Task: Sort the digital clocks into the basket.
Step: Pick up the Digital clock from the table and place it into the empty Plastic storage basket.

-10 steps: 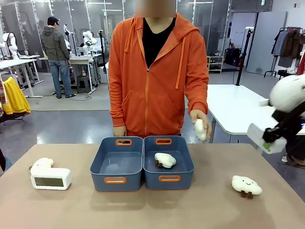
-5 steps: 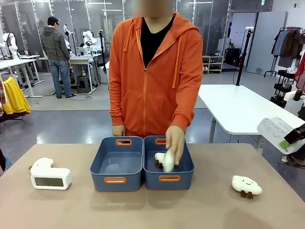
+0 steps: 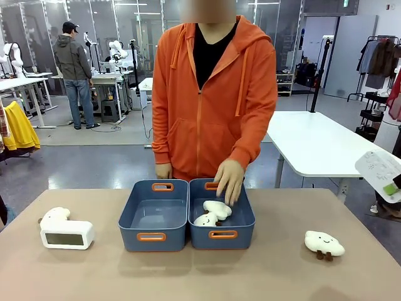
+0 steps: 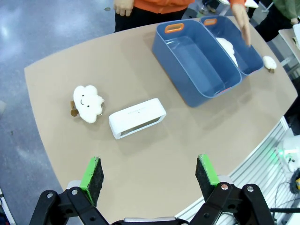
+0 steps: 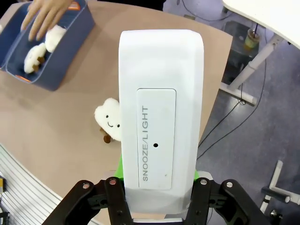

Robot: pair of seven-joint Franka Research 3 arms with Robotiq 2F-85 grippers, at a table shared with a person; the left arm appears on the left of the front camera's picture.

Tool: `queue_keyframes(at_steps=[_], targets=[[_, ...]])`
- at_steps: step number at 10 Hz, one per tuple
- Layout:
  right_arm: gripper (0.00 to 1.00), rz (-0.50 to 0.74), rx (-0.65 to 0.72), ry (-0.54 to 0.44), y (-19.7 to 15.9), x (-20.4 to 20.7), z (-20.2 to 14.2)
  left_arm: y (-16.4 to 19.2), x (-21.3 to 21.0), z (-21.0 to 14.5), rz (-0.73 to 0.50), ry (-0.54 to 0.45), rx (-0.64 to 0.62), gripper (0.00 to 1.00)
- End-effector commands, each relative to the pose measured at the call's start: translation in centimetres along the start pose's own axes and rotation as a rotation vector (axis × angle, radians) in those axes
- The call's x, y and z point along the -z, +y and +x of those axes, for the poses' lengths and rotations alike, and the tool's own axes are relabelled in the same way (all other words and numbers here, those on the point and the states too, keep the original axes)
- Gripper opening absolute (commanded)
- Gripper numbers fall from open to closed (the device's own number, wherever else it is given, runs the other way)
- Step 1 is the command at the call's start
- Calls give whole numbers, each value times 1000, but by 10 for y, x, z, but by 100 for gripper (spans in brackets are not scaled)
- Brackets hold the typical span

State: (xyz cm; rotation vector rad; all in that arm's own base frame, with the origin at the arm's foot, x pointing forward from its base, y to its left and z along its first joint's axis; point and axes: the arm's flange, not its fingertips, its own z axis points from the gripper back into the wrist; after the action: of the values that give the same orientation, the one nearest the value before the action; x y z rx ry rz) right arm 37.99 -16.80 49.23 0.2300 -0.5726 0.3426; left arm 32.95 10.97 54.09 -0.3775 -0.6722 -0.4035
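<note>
Front view: right tool [image 3: 390,187] is raised at 3 o'clock past the worktop [image 3: 200,276] edge, clenched on one clock [image 3: 378,169]. In the right wrist view that clock's long axis runs 6 to 12. Left tool [image 4: 150,171] hangs released above the second clock [image 4: 137,118], which lies 8 to 2 beside a plush [image 4: 87,102]. Count: two clocks, four plushes, two baskets. A person's hand [image 3: 229,179] reaches into the right basket [image 3: 241,236], which touches the left basket [image 3: 135,235].

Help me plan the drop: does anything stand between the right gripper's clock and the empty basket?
The other basket, holding two plush clouds, lies between the clock and the empty basket, with the person's hand over it. A third cloud lies nearer the clock.
</note>
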Motion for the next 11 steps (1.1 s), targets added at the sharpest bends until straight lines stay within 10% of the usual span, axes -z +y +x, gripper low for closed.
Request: queue_keyframes(at_steps=[1,3,8,11], targets=[[0,35,-36,-38,3,-6,2,1,-3,1,-4,15,13,100],[0,97,-94,-49,34,-16,17,1,-3,1,-4,15,13,100],[0,156,-634,-4,264,-17,59,1,-3,1,-4,15,13,100],[0,147,-729,9,394,41,95,1,-3,1,-4,15,13,100]])
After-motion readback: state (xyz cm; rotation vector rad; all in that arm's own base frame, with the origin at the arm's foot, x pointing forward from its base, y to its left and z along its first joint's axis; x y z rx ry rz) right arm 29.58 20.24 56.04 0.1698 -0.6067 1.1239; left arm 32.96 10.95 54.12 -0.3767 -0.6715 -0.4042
